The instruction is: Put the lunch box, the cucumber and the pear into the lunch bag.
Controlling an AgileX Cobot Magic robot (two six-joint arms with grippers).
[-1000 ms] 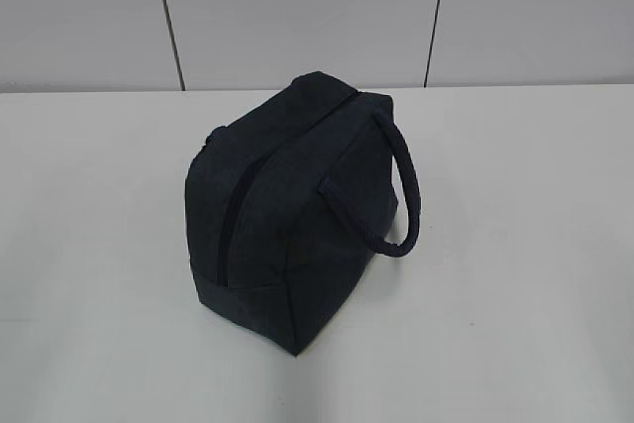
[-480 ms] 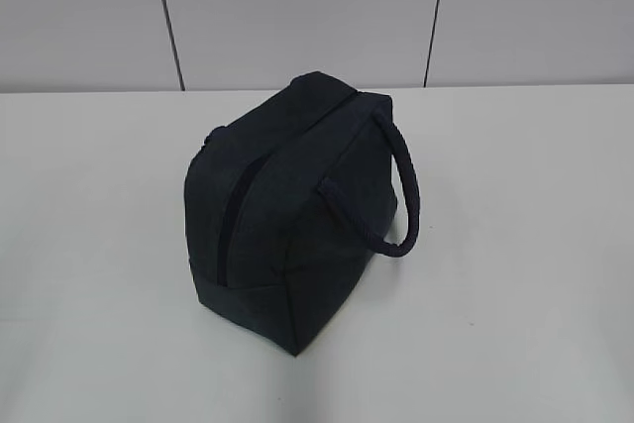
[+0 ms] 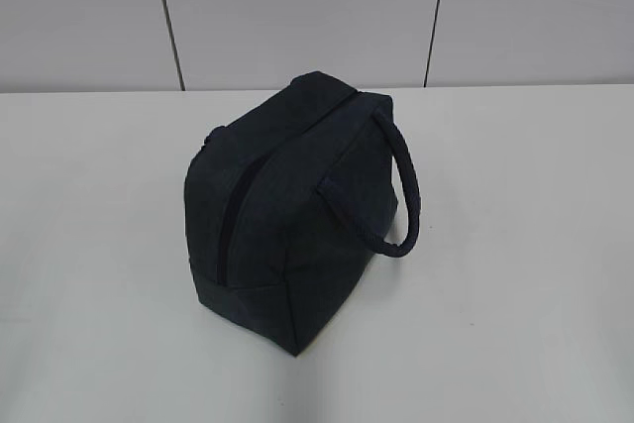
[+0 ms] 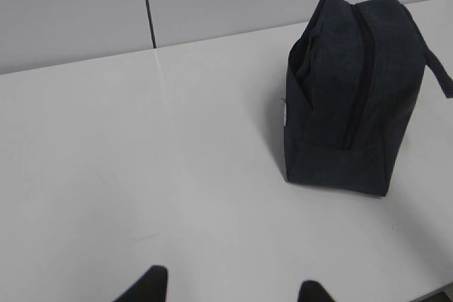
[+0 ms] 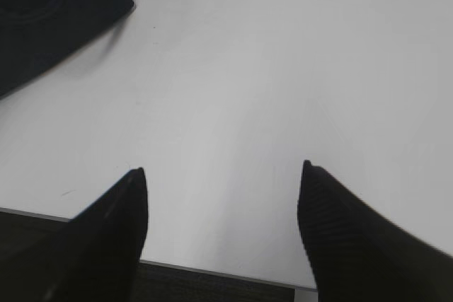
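Lunch bag [image 3: 297,210] sits mid-table, zipper closed, unmoved over the last second, so nothing new is going in. Left gripper [image 4: 230,289] empty, jaws apart; right gripper [image 5: 221,210] empty, jaws wide, near table edge. Lunch box, cucumber, pear out of sight, maybe inside the bag.
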